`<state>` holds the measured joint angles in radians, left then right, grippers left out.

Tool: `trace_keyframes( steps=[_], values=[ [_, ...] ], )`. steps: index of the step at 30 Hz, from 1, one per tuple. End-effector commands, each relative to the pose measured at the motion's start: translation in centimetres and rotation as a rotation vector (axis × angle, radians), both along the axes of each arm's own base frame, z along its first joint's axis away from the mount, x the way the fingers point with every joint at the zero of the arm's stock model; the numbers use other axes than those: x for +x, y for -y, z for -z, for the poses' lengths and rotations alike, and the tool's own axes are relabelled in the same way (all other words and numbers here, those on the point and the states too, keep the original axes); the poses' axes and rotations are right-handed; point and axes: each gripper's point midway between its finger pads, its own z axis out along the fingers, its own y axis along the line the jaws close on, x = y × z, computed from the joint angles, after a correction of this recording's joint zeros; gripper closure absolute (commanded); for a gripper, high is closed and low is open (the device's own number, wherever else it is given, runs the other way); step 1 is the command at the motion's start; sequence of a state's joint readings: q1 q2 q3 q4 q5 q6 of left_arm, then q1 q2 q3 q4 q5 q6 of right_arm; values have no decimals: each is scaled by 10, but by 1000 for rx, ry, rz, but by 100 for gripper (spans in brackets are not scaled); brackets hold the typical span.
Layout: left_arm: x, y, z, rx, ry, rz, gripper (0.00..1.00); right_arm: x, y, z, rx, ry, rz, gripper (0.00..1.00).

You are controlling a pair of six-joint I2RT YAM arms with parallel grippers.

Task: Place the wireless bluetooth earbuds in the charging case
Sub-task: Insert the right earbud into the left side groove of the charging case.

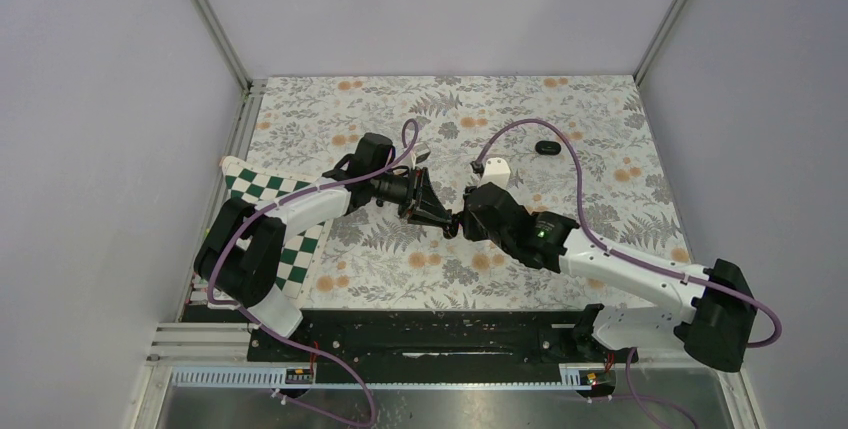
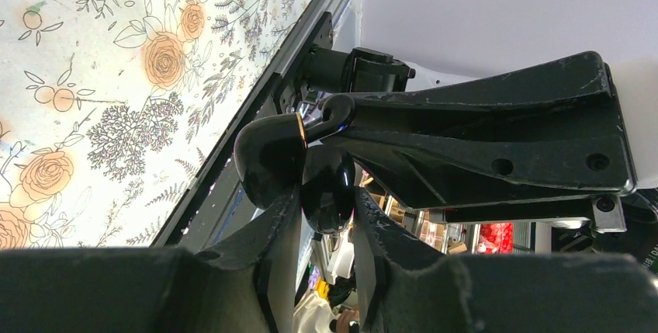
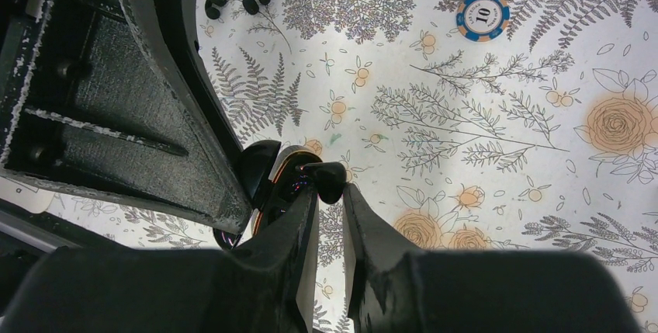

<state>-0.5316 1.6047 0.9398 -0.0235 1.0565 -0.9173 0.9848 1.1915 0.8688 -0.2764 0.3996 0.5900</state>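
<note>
I've got the left tool (image 2: 324, 210) clamped shut on the opened charging case (image 2: 327, 182) above the table's (image 1: 600, 109) middle, the right tool (image 3: 328, 193) nipping one earbud (image 3: 327, 177) at its mouth, unseated; the other bud I can't place.

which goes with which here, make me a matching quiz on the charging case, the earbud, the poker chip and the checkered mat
Things:
1. charging case
2. earbud
3. poker chip
4. checkered mat

Place or state:
A. blue and white, lying flat, nothing touching it
B. pinched at the tips of the right gripper's jaws
C. green and white, far left in the top view
D. lid open, clamped in the left gripper's jaws

Pairs: 1-D, 2-B, 3-A, 4-C
</note>
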Motion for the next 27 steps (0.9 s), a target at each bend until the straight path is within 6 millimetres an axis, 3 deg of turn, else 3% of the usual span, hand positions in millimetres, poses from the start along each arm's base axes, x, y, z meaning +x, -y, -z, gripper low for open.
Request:
trace_keyframes(
  steps=[1, 10, 25, 26, 27],
  values=[
    [2, 4, -26, -65, 92, 7, 100, -2, -21, -20, 76, -6, -12, 100],
    [3, 5, -28, -73, 86, -5, 100, -4, -20, -18, 101, -88, 83, 100],
    [9, 11, -33, -123, 44, -30, 100, -8, -30, -25, 109, -57, 20, 100],
    [9, 11, -34, -124, 46, -30, 100, -9, -31, -26, 111, -58, 13, 99],
    [9, 11, -35, -125, 48, -30, 100, -9, -32, -26, 114, -59, 6, 92]
  ],
)
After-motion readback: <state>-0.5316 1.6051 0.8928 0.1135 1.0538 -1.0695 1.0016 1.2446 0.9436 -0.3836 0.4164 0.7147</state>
